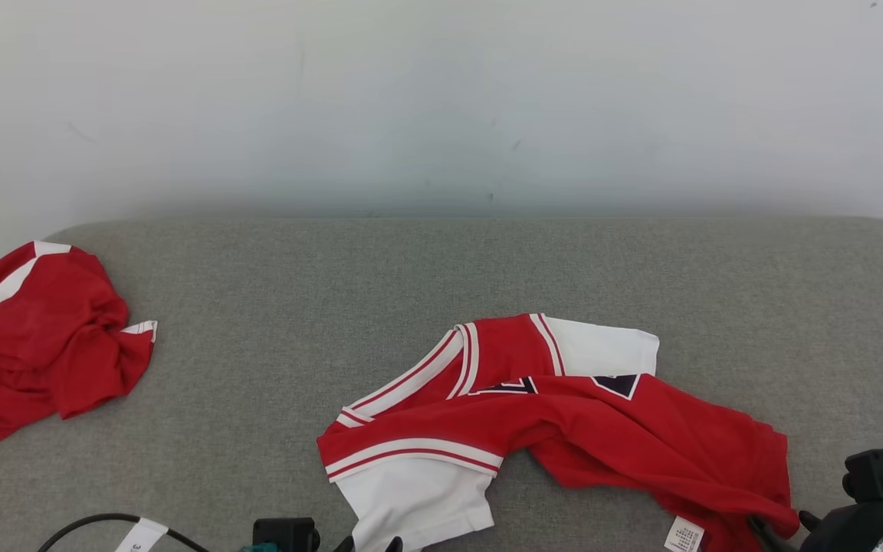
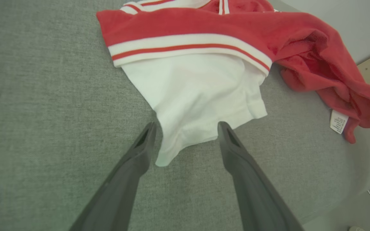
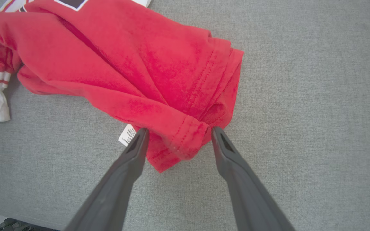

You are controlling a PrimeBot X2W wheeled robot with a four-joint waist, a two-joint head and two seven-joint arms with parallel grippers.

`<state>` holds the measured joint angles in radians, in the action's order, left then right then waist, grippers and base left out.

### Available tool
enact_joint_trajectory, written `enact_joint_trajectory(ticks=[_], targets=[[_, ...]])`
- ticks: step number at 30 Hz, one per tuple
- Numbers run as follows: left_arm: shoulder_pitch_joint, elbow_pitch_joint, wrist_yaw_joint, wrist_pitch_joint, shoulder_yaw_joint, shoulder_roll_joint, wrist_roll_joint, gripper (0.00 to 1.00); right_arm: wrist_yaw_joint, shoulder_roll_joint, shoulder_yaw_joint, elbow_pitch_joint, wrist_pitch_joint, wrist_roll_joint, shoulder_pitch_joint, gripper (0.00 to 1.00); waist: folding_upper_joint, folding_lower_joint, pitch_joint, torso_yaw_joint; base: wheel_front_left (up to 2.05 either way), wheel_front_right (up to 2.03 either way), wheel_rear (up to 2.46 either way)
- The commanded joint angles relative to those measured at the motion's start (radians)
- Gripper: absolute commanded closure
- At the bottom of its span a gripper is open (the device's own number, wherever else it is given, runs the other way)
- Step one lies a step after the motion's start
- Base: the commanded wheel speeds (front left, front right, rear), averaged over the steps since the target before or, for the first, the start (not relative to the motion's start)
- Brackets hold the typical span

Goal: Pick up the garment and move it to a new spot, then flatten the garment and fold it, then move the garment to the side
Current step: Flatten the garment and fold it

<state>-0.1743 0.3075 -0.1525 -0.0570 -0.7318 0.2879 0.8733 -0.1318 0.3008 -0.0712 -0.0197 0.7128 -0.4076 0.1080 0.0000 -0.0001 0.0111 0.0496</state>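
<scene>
Across the near middle of the grey tabletop [image 1: 441,276] the garment [image 1: 602,429], a red and white jersey, lies twisted, its red body rolled over itself. That twist is the main hazard as I judge it: a lift from two far-apart edges could tighten it rather than spread it, or pull cloth over the near edge, which is close. A second red garment [image 1: 35,345] sits crumpled well apart at the far left and should not interfere. The white sleeve [image 2: 198,93] is a loose flap, so a shallow pinch may slip off. The red hem corner [image 3: 185,141] is stacked in several folds, so a bite there may catch only some layers. The left tool [image 2: 186,126] reaches low over the cloth, jaws wide, fingertips straddling the sleeve's cuff. The right tool [image 3: 178,131] does likewise, jaws wide, fingertips either side of the hem corner beside the care label [image 3: 126,134]. Neither holds anything.
</scene>
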Motion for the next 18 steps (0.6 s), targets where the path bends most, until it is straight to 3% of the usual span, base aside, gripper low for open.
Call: enact_joint_trajectory(ticks=[1, 10, 17, 18], targets=[[0.005, 0.01, 0.002, 0.003, 0.001, -0.008, 0.012, 0.0, 0.002, -0.003, -0.008, -0.008, 0.004, 0.009, 0.016, 0.0, 0.0, 0.0001, 0.003, 0.001, 0.0, 0.0, 0.0], [-0.004, 0.09, -0.012, 0.003, 0.02, -0.044, 0.045, 0.0, 0.002, -0.009, -0.034, -0.023, 0.017, 0.042, 0.015, 0.0, 0.0, 0.0001, 0.005, 0.001, 0.0, 0.0, 0.0], [-0.024, 0.134, 0.007, -0.01, 0.006, -0.052, 0.045, 0.0, 0.002, -0.016, -0.015, -0.023, 0.015, 0.062, 0.001, 0.0, 0.0, 0.0001, -0.004, 0.002, 0.0, 0.0, 0.0], [-0.026, 0.137, 0.008, -0.009, 0.005, -0.052, 0.044, 0.09, 0.002, -0.017, -0.014, -0.025, 0.016, 0.064, 0.001, 0.0, 0.0, 0.0001, -0.005, 0.002, 0.0, 0.0, 0.0]])
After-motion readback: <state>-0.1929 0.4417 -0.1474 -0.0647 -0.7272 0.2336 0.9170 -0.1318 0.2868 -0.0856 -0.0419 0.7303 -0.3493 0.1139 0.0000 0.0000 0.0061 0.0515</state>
